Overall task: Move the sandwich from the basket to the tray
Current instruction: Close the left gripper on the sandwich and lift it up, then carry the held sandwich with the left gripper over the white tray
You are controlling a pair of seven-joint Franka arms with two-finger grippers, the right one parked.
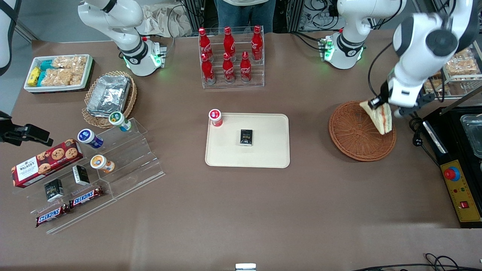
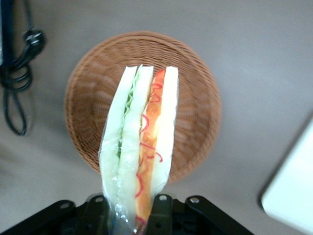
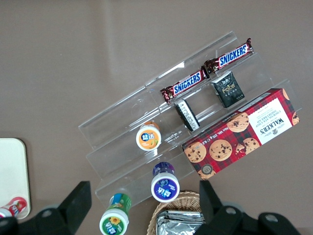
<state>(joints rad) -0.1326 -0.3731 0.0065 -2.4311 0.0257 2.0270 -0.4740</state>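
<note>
The sandwich [image 2: 139, 147] hangs in the air above the basket [image 1: 352, 131], lifted clear of the weave, with its wrapped point pinched in the gripper [image 2: 132, 208] and its broad cut side dangling away from the jaws. The jaws are closed narrowly on that one corner of the sandwich, so most of its weight hangs beyond the hold. In the front view it tilts over the rim of the basket that lies toward the working arm's end of the surface.

The main risk, as I judge it, is slippage: the wrapper looks slick and the bread soft, so a quick swing toward the tray [image 1: 263, 154] could let the wedge slide out or pivot in the grip. If it dropped now it would probably land back in the basket or on its rim; later it would land on the bare surface [image 1: 308, 195] between basket and tray.

The tray is well apart from the basket and already carries a small dark box [image 1: 246, 137] near its middle and a red-capped cup [image 1: 215, 117] at one corner. A careless set-down could knock either one, or leave the sandwich propped on the box instead of lying flat. The open part of the tray nearer the basket looks the safer spot.
</note>
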